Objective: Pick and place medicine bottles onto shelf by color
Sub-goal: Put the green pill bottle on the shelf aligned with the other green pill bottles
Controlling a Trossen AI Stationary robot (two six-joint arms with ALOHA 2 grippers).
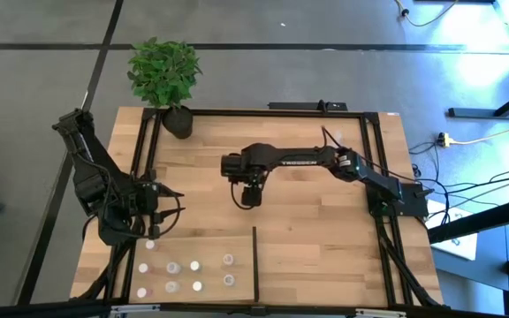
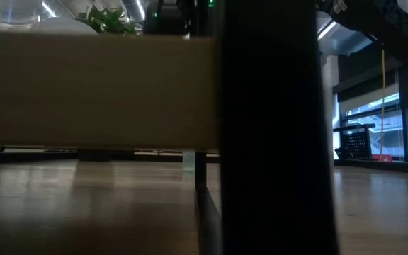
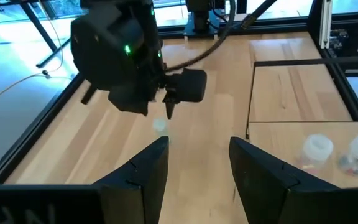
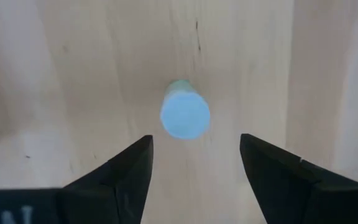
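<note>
A small bottle with a pale blue top [image 4: 185, 116] stands upright on its base on the light-wood table top. It also shows in the left wrist view [image 3: 160, 125] and the low view [image 2: 189, 161]. My right gripper [image 4: 196, 146] hangs open straight above it, fingers pointing down and clear of it; in the high view this gripper [image 1: 248, 196] hides the bottle. Several more tiny bottles [image 1: 173, 267] stand in rows at the near left, beside the black divider bar [image 1: 254, 261]. My left gripper [image 3: 197, 146] waits at the table's left, open with nothing between its fingers.
A black pot with a green plant [image 1: 178, 119] stands at the far left corner. Black rails [image 1: 374, 177] edge the boards. Two whitish bottles [image 3: 317, 148] show close to my left gripper. Bare boards lie to the right of the divider.
</note>
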